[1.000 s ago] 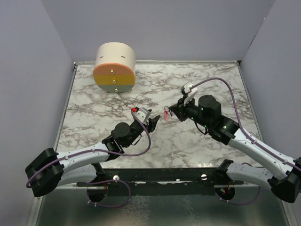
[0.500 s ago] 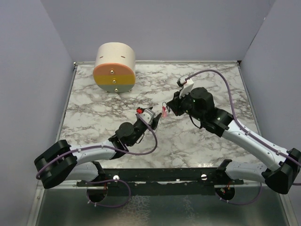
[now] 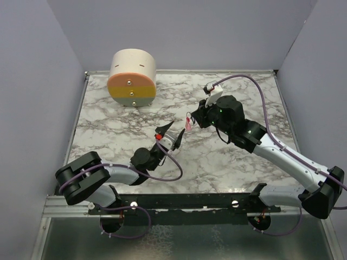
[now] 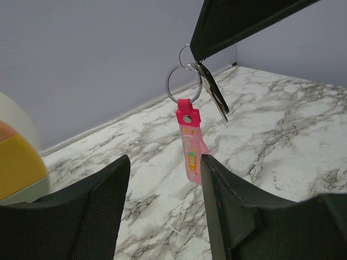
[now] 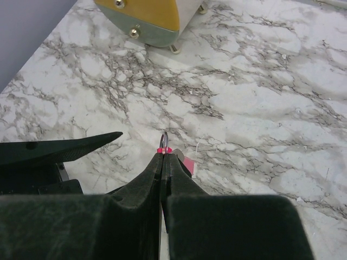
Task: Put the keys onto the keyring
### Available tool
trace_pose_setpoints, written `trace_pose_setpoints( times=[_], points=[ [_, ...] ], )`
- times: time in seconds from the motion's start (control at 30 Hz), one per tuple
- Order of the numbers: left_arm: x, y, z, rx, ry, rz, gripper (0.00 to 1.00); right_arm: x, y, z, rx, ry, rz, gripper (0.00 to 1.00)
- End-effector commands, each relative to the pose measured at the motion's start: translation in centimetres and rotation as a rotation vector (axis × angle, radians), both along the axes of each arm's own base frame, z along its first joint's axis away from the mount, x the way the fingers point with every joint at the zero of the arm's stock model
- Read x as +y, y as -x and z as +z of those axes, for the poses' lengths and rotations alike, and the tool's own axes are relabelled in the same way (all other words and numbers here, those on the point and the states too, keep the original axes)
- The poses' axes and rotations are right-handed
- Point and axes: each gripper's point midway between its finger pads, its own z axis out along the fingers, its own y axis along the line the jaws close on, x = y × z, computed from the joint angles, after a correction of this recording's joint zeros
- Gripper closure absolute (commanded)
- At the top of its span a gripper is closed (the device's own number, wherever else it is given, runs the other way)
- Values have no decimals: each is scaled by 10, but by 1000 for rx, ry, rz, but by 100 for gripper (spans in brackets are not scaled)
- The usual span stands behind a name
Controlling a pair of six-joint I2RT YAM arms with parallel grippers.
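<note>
Your right pincer (image 4: pixel 196 53) is clamped on the keyring (image 4: pixel 167 84), with the keys (image 4: pixel 191 143) hanging from it. Your left pincer (image 4: pixel 162 162) is spread apart just below. Threading looks done.

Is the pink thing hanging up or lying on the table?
Hanging: the pink tag dangles from a ring pinched by the right gripper, above the table.

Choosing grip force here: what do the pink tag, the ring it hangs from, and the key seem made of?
Pink tag: flexible plastic or rubber, semi-gloss; it bends slightly and carries print. Ring: thin, bright, steel-like wire, glinting silver. Key: duller grey metal, flat blade. Exact alloys cannot be told.
</note>
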Motion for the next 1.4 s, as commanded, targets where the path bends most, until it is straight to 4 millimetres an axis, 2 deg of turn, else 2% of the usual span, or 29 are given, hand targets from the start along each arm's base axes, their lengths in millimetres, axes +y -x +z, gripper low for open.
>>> trace_pose_setpoints(
  times=[0.0,0.43,0.83,1.37],
  points=[
    [2,8,37,-137,122,-26,43,-2,-4,11,-8,-15,-33,99],
    [-15,5,39,-180,159,-59,44,-3,0,10,-1,-38,-32,99],
    [-28,0,53,-204,187,-51,44,-2,4,8,7,-58,-22,99],
    [-18,-20,59,-217,168,111,44,-6,11,10,7,-63,-6,99]
  ],
)
